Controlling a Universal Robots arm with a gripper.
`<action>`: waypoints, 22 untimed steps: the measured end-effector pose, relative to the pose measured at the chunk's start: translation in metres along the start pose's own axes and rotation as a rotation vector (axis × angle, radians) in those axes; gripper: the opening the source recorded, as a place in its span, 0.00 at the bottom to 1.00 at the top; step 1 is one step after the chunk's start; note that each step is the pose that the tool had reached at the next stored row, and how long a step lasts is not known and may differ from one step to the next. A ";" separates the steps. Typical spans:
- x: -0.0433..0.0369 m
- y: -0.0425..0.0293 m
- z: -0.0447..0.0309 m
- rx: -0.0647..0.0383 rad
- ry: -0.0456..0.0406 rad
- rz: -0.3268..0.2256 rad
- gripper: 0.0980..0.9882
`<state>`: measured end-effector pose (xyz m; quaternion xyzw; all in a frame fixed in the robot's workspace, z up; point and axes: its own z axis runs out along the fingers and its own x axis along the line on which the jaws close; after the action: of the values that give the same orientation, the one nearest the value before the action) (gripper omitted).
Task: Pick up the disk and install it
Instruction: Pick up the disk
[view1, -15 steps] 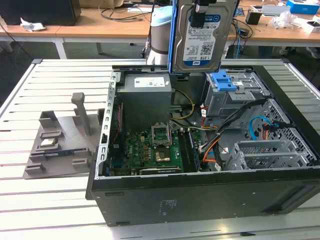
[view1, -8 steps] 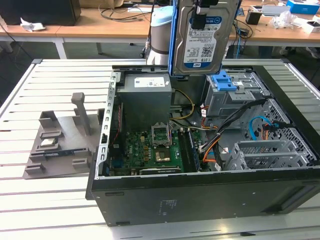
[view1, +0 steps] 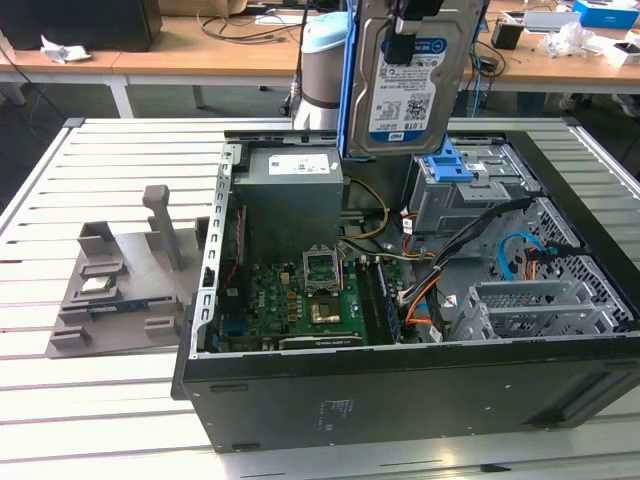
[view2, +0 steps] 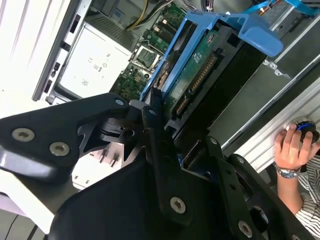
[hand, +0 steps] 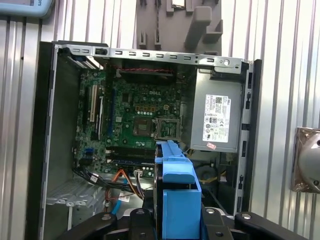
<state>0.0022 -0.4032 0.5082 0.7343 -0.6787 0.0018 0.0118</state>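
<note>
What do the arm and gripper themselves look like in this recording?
In the exterior view the arm is a silver-grey cylinder with a rounded light blue cap. In the second wrist view the gripper is matte black, built of flat, angular linkage bars joined by round silver screw heads.

Slatted metal table (view1: 100, 150); wooden desks (view1: 200, 58) behind, cables (view1: 240, 25) on top.

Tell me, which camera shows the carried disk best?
The exterior view: the disk faces that camera flat, its printed label and blue frame plain, above the open computer case. The second wrist view shows its green circuit-board side at a slant; the first wrist view, the blue frame's end.
</note>
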 end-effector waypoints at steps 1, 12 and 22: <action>0.0008 0.0001 0.0001 0.000 0.0001 0.000 0.30; 0.0154 0.0012 0.0012 0.000 0.0025 0.000 0.30; 0.0265 0.0020 0.0021 0.000 0.0041 0.000 0.30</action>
<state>0.0022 -0.4298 0.5066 0.7343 -0.6787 0.0032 0.0133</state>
